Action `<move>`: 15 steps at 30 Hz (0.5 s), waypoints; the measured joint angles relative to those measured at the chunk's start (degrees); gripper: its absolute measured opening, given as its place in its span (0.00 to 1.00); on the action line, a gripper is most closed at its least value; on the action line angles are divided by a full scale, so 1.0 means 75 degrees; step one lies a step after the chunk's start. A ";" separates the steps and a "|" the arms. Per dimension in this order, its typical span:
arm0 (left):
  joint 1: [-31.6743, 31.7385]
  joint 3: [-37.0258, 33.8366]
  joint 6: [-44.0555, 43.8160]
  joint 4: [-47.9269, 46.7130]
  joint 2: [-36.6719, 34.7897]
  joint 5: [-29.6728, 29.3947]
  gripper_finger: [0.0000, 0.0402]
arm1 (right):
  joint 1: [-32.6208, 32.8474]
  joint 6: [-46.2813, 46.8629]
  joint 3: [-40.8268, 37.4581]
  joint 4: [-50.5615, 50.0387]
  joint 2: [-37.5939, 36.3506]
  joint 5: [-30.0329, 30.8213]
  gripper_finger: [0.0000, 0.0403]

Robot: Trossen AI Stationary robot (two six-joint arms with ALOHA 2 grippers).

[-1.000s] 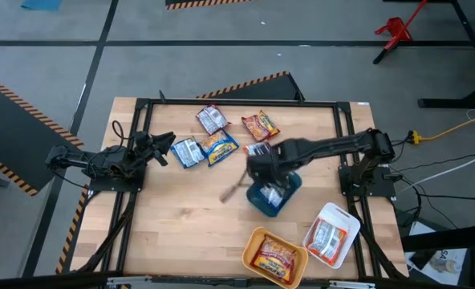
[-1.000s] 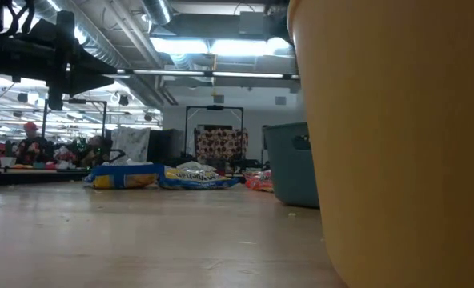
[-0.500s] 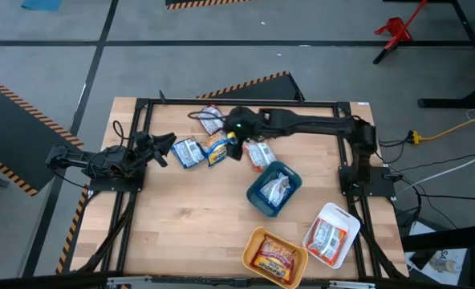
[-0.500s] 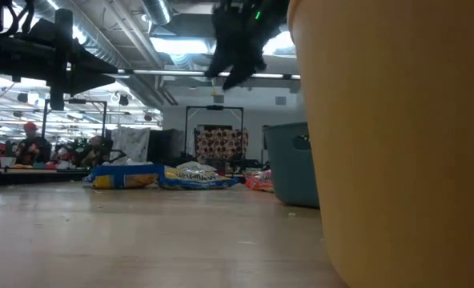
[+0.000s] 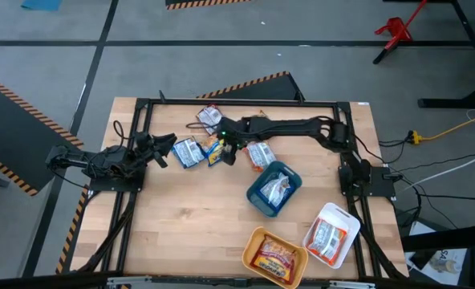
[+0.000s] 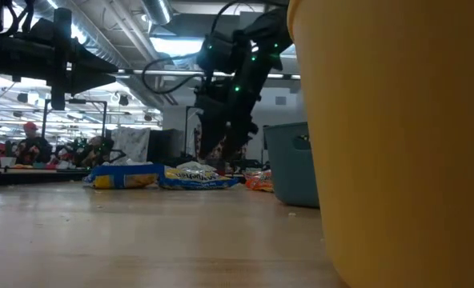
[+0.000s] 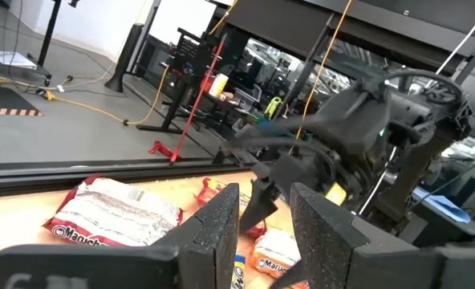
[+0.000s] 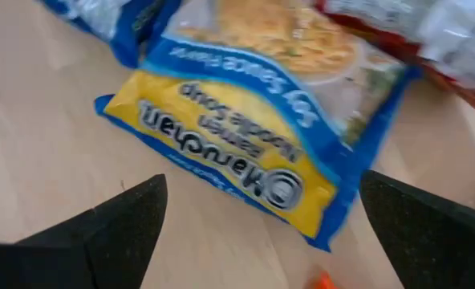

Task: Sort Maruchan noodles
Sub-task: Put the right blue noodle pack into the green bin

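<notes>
The pale wooden bench (image 5: 181,217) with its black frame carries everything. The right arm (image 5: 302,126) stretches across the far part of the bench from its base at the right edge; the left arm (image 5: 101,159) waits at the left edge. Near the front edge sits a round-cornered orange plastic tray (image 5: 257,241) holding an orange-and-yellow noodle packet (image 5: 275,257); in the low view its wall (image 6: 397,144) fills the right side. In the front right corner a white tray (image 5: 343,221) holds a red-and-white packet (image 5: 327,237). A teal tray (image 5: 259,199) right of the bench's centre holds a blue-and-white packet (image 5: 277,188).

Loose crinkly packets lie near the far edge: a white-and-red one (image 5: 212,119) farthest back, a blue-and-white one (image 5: 188,152) just off the left gripper (image 5: 164,149), a blue-and-yellow one (image 5: 213,149) beside it, and a red-and-white one (image 5: 260,154) just behind the teal tray.

The right gripper (image 5: 228,148) hangs over the blue-and-yellow packet with its fingers (image 8: 125,225) spread wide, holding nothing; its wrist view shows the packet (image 8: 253,152) flat on the wood between them. The left gripper's fingers (image 7: 221,233) stand partly apart with nothing between them.
</notes>
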 joint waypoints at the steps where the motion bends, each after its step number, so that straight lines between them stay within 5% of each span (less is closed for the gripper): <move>1: 0.0000 0.0000 0.0000 0.0003 0.0000 0.0000 0.27 | 0.0001 -0.0174 0.0005 0.0038 0.0060 -0.0002 0.98; 15: 0.0000 0.0000 0.0038 0.0000 0.0000 -0.0055 0.27 | -0.0060 -0.0195 0.0015 0.0015 0.0695 0.0004 0.95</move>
